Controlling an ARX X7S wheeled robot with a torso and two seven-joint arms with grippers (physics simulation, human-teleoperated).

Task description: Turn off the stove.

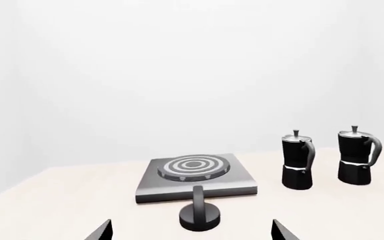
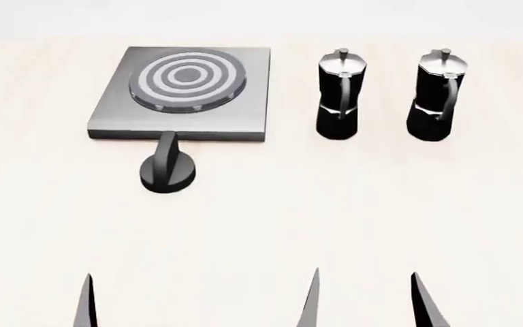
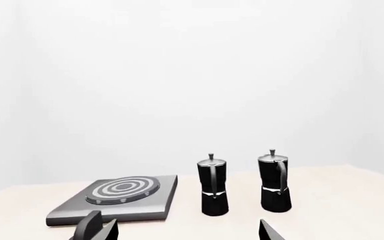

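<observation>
The stove (image 2: 243, 116) is a flat grey square plate at the far left of the table, with a ringed round burner (image 2: 187, 76) on it. Its black ridged knob (image 2: 167, 169) stands just in front of the plate, ridge pointing toward the plate. My left gripper (image 2: 33, 276) is open near the table's front edge, well short of the knob and a little left of it. In the left wrist view the knob (image 1: 200, 215) lies ahead between the open fingers of the left gripper (image 1: 190, 222). My right gripper (image 2: 365, 274) is open and empty, farther right.
Two black-and-silver moka pots (image 2: 340, 95) (image 2: 440, 95) stand upright side by side to the right of the stove. The right wrist view shows them (image 3: 213, 192) (image 3: 274, 185) ahead of the right gripper (image 3: 188, 222). The pale table (image 2: 334, 204) ends at a white wall.
</observation>
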